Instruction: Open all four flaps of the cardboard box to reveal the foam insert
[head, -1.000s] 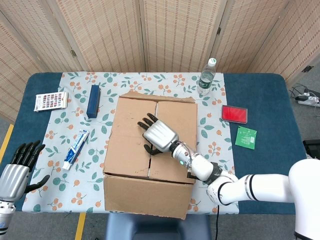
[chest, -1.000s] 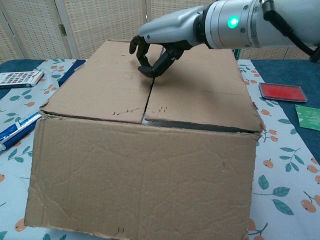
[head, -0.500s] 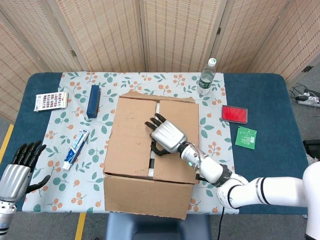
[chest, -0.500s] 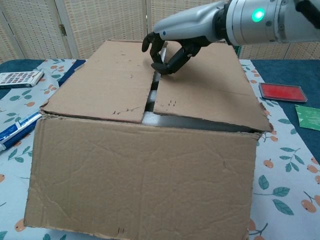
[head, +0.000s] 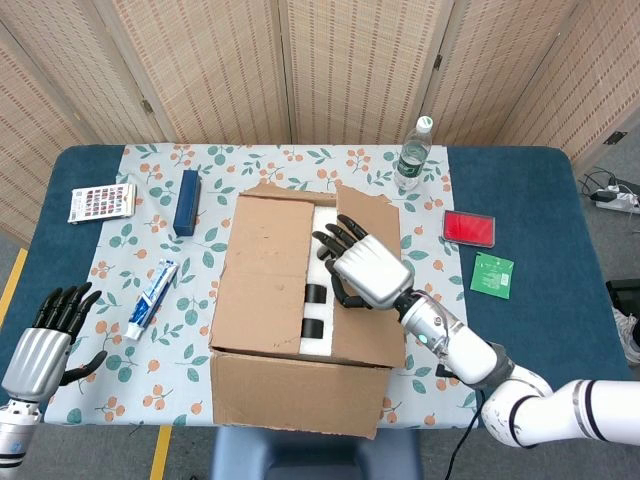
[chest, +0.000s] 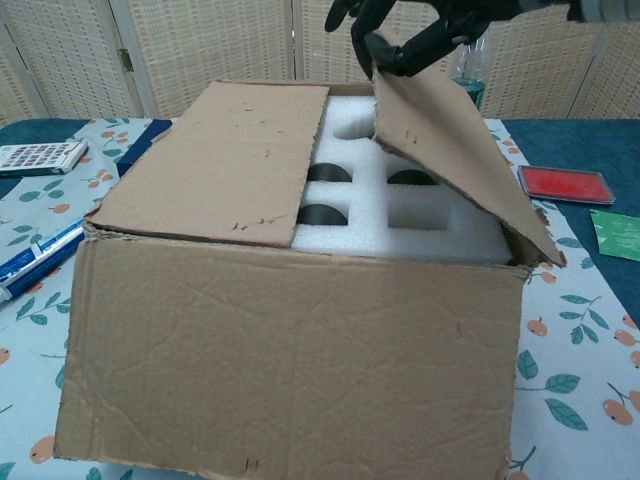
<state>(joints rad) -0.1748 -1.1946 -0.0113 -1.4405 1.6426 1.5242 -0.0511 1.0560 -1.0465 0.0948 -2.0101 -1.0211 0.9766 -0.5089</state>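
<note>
The cardboard box (head: 296, 385) stands mid-table. Its left flap (head: 265, 280) (chest: 220, 160) lies flat and closed. The right flap (head: 365, 335) (chest: 450, 140) is raised at a steep tilt, and my right hand (head: 370, 272) (chest: 420, 25) grips its free inner edge with curled fingers. Between the flaps shows the white foam insert (head: 316, 345) (chest: 400, 225) with dark round cut-outs. My left hand (head: 45, 345) hovers open off the table's front left corner, far from the box.
A water bottle (head: 411, 155) stands behind the box. A red flat case (head: 468, 227) and a green card (head: 492, 275) lie to the right. To the left lie a blue box (head: 186, 201), a toothpaste tube (head: 152, 297) and a patterned card (head: 101, 201).
My right hand has hooked the right flap's inner edge and lifted it from flat to steeply tilted, uncovering the foam. The left hand has hardly moved.
</note>
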